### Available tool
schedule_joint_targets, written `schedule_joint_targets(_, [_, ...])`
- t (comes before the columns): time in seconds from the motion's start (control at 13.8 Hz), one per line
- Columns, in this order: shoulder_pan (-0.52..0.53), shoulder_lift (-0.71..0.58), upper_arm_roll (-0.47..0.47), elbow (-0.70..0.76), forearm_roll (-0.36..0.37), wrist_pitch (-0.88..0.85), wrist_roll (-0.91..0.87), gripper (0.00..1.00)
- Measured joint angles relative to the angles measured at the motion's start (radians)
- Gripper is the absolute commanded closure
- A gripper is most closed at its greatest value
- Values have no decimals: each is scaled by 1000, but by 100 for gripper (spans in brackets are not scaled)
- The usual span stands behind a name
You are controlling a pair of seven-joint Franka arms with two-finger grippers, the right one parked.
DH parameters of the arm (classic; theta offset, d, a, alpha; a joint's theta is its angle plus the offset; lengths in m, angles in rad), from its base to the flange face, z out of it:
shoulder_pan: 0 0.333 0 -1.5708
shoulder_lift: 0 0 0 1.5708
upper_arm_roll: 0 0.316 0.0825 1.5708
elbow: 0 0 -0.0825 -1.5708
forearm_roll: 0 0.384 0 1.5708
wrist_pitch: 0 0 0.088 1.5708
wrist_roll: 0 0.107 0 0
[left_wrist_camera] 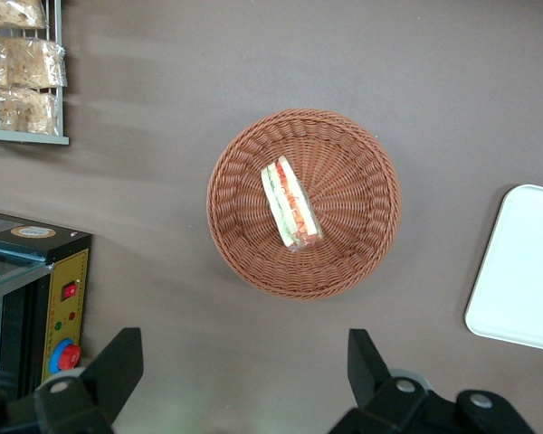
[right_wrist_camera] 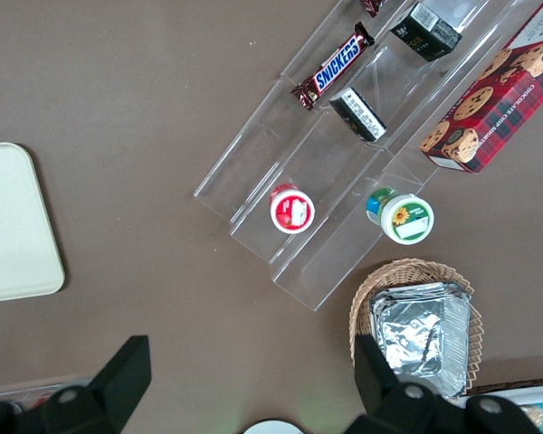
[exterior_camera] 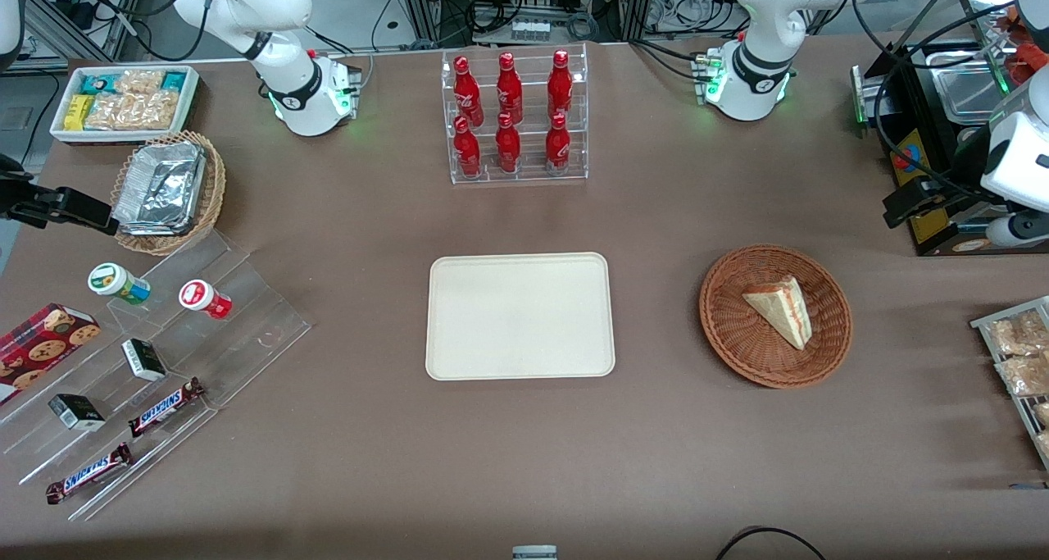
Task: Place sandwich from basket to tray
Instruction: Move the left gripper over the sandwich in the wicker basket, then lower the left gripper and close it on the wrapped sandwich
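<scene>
The sandwich (exterior_camera: 780, 307), a pale triangular wedge, lies in the round reddish-brown basket (exterior_camera: 729, 339). In the left wrist view its red and green filling (left_wrist_camera: 290, 203) shows, and the basket (left_wrist_camera: 226, 235) is seen from above. The cream tray (exterior_camera: 519, 314) lies flat beside the basket, toward the parked arm's end, with nothing on it; one of its corners (left_wrist_camera: 525, 271) shows in the left wrist view. My gripper (exterior_camera: 899, 207) hangs high over the table near the black appliance, farther from the front camera than the basket. It is open (left_wrist_camera: 242, 348) and holds nothing.
A black appliance (exterior_camera: 942, 134) stands at the working arm's end. A wire rack of snack packets (exterior_camera: 1020, 355) sits nearer the front camera. A rack of red bottles (exterior_camera: 515, 117) stands farther back than the tray. Acrylic steps with snacks (exterior_camera: 147, 363) and a tan basket of foil packs (exterior_camera: 168, 191) lie toward the parked arm's end.
</scene>
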Motion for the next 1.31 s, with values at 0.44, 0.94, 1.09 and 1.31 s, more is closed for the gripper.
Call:
schedule_joint_targets(0.44, [0,3,0,-97,0,76,-8,0])
schedule_joint_targets(0.94, [-1,5,-8,-469,0,544,-335,0])
schedule_joint_targets(1.09, [-2,16,-14,-536,0,629,-405,0])
schedule_joint_targets(1.31, [-2,71,-31,-566,0,662,-474,0])
